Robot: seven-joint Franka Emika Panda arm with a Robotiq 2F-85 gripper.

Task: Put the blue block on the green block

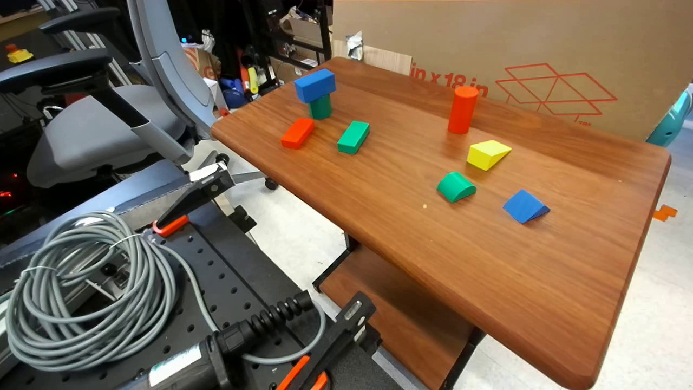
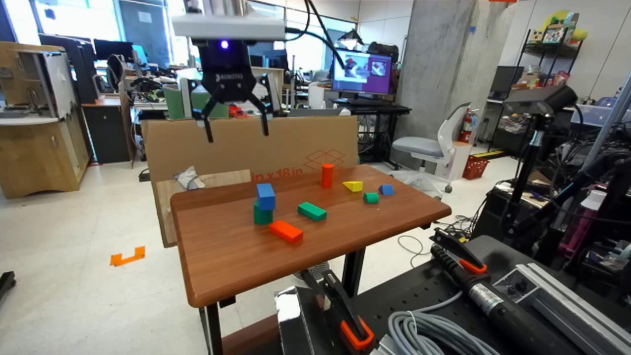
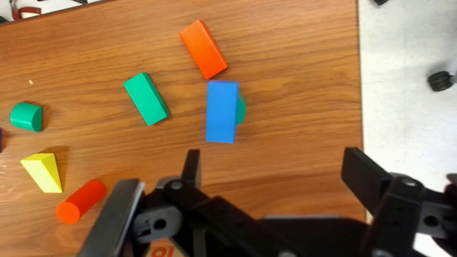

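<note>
The deep-blue block lies lengthwise on top of the dark-green block near a table corner. The stack also shows in an exterior view, with the blue block above the green block. In the wrist view the blue block covers most of the green block, which shows along one long side. The blue block overhangs the green one. My gripper is open and empty, high above the table and apart from the stack. Its spread fingers show in the wrist view.
A red flat block and a brighter green flat block lie near the stack. A red cylinder, yellow wedge, green half-round block and lighter-blue slanted block stand farther along the table. Cardboard stands behind.
</note>
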